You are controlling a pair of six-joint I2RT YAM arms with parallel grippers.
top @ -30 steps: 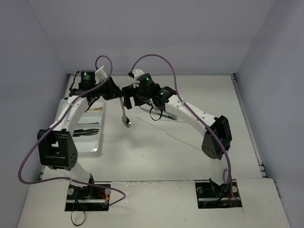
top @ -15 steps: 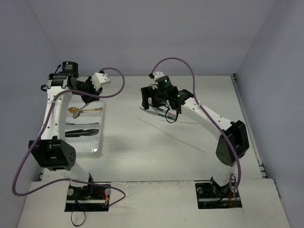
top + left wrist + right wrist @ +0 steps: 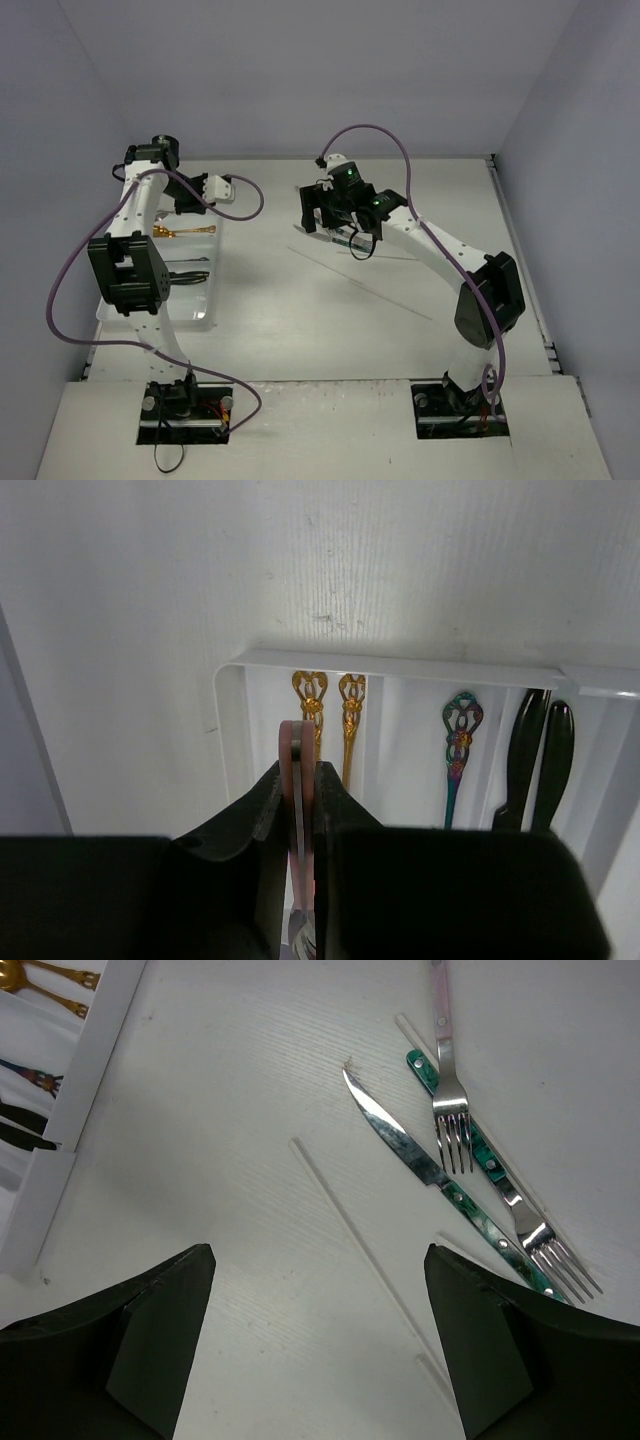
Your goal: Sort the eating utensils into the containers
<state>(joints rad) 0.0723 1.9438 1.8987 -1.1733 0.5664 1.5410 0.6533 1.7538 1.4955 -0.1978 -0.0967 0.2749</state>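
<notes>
- Left gripper (image 3: 298, 792) is pinching a slim pink-handled utensil (image 3: 290, 742) over the white plastic divided tray (image 3: 400, 666), at the compartment holding two ornate gold spoons (image 3: 311, 695).
- Right gripper (image 3: 318, 1260) is hanging spread above the white table (image 3: 200, 1060), near a green-handled steel knife (image 3: 400, 1145).
- Pale grey walls (image 3: 330, 70) are enclosing the table.

the white tray (image 3: 400, 666) is shallow, with ribs dividing it into long compartments. two gold ornate spoons (image 3: 310, 692) lie side by side in its end compartment. a rainbow-tinted ornate piece (image 3: 461, 730) lies alone in the next, and two black knives (image 3: 556, 745) share the one after.

a pink-handled utensil (image 3: 297, 742) is pinched on edge between the jaws of the left gripper (image 3: 298, 810), above the gold spoons, its silver spoon bowl showing below the jaws.

on the surface (image 3: 200, 1160), apart from the tray, a pink-handled fork (image 3: 444, 1070) rests its tines across a green-handled fork (image 3: 500, 1185). a green-handled knife (image 3: 420, 1160) lies just beside, roughly parallel. a thin pale stick (image 3: 360, 1230) lies flat near the knife.
</notes>
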